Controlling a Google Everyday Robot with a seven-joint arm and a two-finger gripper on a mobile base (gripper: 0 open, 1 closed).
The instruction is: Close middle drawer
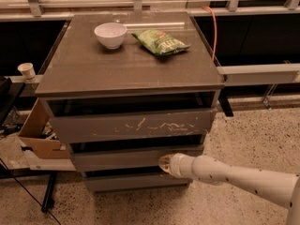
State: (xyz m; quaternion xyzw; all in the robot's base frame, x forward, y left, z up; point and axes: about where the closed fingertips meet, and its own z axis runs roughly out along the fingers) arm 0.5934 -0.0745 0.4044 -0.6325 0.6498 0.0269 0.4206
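The middle drawer (117, 157) is the plain grey-brown front second from the top of the cabinet, below the front streaked with white scratches (131, 125). It stands slightly out, with a dark gap above it. My gripper (165, 163) is at the end of the white arm coming in from the lower right, right at the middle drawer's front panel, right of its centre. The lowest front (136, 182) sits just under the arm.
On the cabinet top (84, 69) are a white bowl (110, 34) and a green chip bag (159, 41). A cardboard box (37, 135) stands at the cabinet's left. An orange cable (214, 29) hangs at the back right. Speckled floor lies to the right.
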